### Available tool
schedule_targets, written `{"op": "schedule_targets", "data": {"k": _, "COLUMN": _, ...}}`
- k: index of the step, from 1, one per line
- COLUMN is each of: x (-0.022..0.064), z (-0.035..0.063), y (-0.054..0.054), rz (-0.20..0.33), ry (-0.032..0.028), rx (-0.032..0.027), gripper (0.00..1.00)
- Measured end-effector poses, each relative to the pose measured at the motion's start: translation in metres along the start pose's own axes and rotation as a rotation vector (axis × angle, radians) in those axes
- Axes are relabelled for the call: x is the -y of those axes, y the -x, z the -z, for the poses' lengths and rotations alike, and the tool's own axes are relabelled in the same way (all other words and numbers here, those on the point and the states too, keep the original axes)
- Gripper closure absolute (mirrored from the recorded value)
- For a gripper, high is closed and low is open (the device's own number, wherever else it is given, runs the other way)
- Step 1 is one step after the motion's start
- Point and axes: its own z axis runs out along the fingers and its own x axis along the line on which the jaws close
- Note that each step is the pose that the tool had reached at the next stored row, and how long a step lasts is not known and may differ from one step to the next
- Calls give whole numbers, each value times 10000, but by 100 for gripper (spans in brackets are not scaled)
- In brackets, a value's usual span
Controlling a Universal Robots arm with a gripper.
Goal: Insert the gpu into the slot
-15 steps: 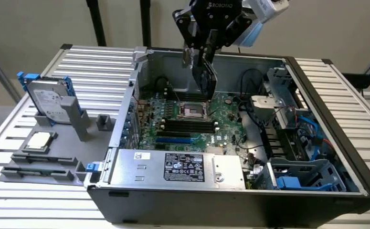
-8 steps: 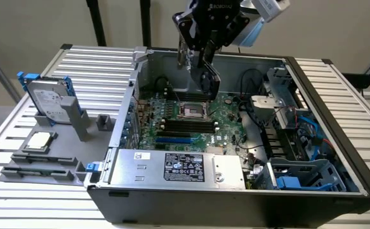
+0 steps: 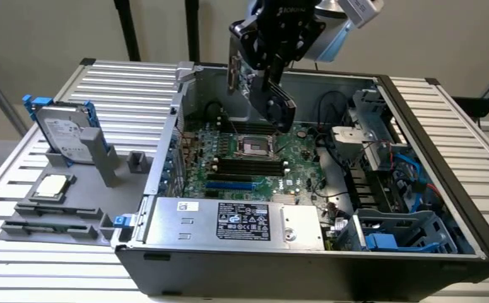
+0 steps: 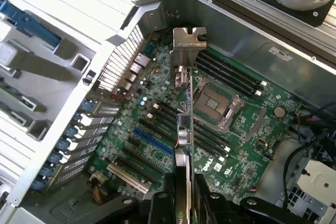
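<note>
Overhead, the tool [image 3: 268, 71] grips the gpu [image 3: 278, 104] — well above the slot [image 3: 229, 187].

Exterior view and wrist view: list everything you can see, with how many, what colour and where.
gpu: one, black, held above the motherboard, not in the slot.
slot: one, bright blue, on the motherboard beside the memory slots.
motherboard: one, green, inside the case.
memory slots: several, black, between processor socket and slot.
processor socket: one, silver, mid-board.
power supply: one, silver, case's near end in the exterior view.
case: one, dark grey, open, on the table.
hard drive: one, silver, upright in a stand, exterior view's left.
table: one, pale slatted metal, under everything.
pincer: one, black, shut on the gpu.
</note>
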Motion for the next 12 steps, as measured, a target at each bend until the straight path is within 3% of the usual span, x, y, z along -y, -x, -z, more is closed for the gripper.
{"op": "schedule_targets", "data": {"k": 12, "x": 2, "z": -23, "y": 2, "rz": 2168, "ry": -91, "rx": -155, "gripper": 74}}
